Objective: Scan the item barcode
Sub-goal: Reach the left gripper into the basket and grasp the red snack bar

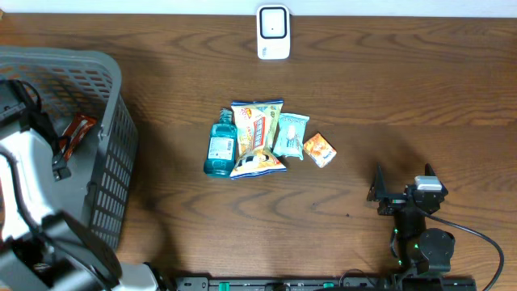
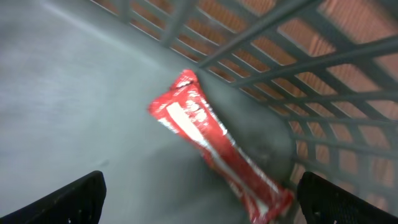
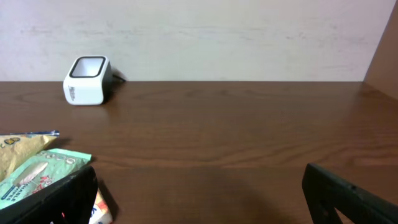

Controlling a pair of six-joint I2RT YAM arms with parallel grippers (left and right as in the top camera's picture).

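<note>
Inside the basket (image 1: 105, 162) at the left edge of the desk (image 1: 388, 89), the left claw (image 2: 205, 205) gapes empty over a red packet (image 2: 211, 140). The right claw (image 3: 199, 199), also spread, sits front-right. Next it likely must pick the red packet out of the basket.

Staged shop checkout on a wooden table (image 1: 363, 97): barcode scanner (image 1: 273, 32) at 12 o'clock, grey shopping basket (image 1: 113, 162) at 9 o'clock, packaged groceries (image 1: 257, 137) at centre.
</note>
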